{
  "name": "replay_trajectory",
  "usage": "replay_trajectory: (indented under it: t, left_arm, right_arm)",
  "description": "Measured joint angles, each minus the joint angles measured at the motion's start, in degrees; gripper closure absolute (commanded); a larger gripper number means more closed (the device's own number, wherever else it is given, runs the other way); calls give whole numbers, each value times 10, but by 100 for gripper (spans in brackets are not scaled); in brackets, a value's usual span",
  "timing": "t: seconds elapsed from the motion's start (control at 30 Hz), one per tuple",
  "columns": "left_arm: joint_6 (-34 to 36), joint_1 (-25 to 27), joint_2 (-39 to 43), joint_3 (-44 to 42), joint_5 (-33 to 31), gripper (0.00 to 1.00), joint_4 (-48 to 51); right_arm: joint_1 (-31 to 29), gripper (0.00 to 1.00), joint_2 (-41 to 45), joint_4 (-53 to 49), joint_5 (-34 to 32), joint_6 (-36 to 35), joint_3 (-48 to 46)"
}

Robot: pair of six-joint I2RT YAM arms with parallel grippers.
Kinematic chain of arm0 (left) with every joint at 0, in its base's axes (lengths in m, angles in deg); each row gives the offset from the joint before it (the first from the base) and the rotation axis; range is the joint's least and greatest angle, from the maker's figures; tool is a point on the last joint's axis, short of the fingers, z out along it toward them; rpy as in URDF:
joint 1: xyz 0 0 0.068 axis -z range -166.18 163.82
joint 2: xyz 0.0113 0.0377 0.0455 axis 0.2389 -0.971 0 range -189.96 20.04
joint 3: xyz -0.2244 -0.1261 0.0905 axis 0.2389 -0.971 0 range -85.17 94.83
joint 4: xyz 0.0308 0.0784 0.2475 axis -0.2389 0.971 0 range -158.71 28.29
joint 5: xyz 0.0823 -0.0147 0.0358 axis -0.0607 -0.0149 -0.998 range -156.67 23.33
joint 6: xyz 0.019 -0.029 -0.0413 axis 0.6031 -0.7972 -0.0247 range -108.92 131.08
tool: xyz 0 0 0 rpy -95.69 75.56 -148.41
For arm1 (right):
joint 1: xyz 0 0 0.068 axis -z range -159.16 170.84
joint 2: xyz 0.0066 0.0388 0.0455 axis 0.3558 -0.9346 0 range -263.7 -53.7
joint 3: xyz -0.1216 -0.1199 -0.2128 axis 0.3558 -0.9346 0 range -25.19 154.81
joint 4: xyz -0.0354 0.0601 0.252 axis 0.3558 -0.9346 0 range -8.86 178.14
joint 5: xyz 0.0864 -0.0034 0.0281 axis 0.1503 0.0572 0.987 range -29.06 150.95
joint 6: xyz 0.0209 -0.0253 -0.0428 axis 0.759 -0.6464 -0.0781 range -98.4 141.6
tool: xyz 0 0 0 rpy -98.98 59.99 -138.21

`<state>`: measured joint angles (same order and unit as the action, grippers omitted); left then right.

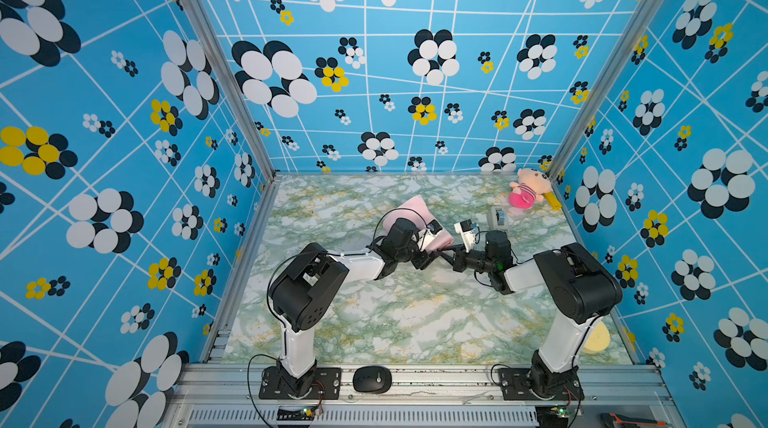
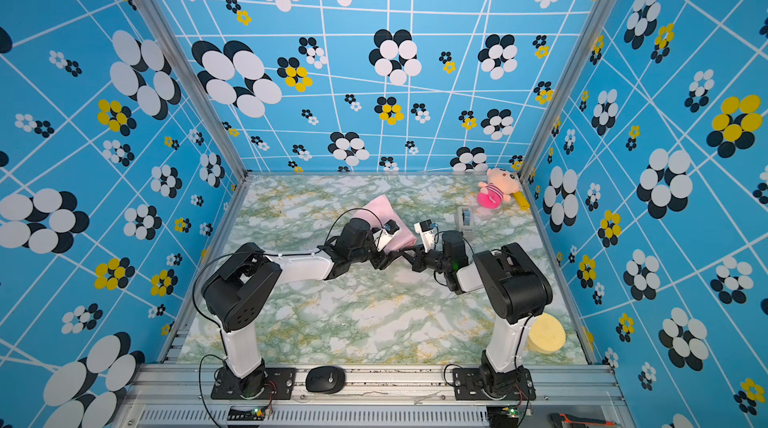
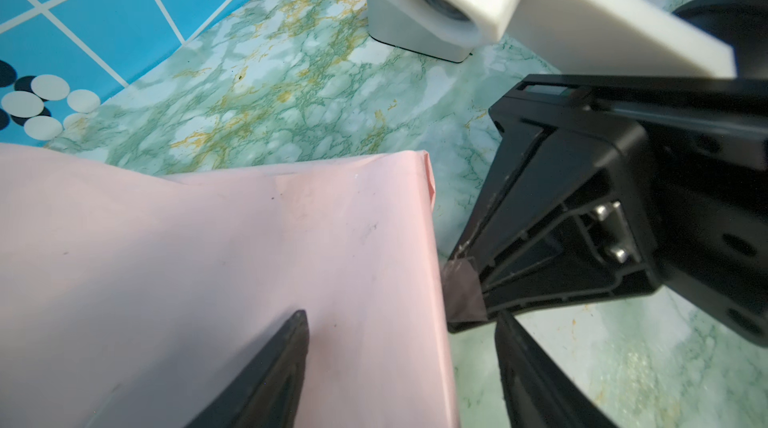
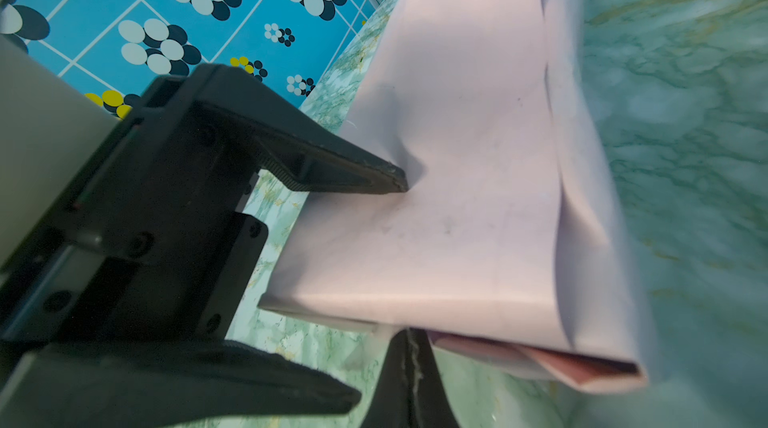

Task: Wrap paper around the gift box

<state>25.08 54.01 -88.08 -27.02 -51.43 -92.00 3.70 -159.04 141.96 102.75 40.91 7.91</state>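
While pinning the flap, left fingers: spreading wide, gripping nothing, pressing one tip into the paper and dangling the second off its side over bare bench; probably holding the overlap flat for taping.
Left gripper: reaching in from the near left, straddling the parcel's edge.
Right gripper: clamping tight on a tape scrap, small, brownish and translucent; hovering just beside the parcel's end, possibly touching it; likely bringing the scrap to the seam.
Paper: lying folded with the pale pink face outward in the far half of the bench, roughly midway between its side edges; gaping at one end, showing a darker inner face.
Gift box: presumably hiding inside the folds, not showing anywhere.
Tape dispenser: sitting toward the far right corner, near the right gripper, handy for more tape.
Plush toy: lying in the far right corner, well apart from the parcel.
Writing: showing nothing legible, no brand or label.
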Motion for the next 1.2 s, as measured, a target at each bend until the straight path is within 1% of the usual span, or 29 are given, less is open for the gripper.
replay_trajectory:
  t: [0.27,0.53,0.57,0.67,0.73,0.93,1.2]
  left_arm:
    - [-16,0,4,2,-3,33,8]
    - [-30,0,4,13,-11,34,25]
    - [-31,0,4,13,-11,35,25]
    - [-40,0,4,16,-16,43,28]
    - [-45,-2,4,17,-18,44,28]
    - [-59,-4,4,19,-12,41,29]
    - [-70,-5,3,25,-11,43,37]
  right_arm:
    - [-1,100,0,0,0,0,1]
    - [-1,100,0,0,0,0,3]
    - [-1,100,0,0,0,0,4]
    - [-1,100,0,0,0,0,4]
    - [-1,100,0,0,0,0,4]
    - [-1,100,0,0,0,0,4]
    - [-1,100,0,0,0,0,4]
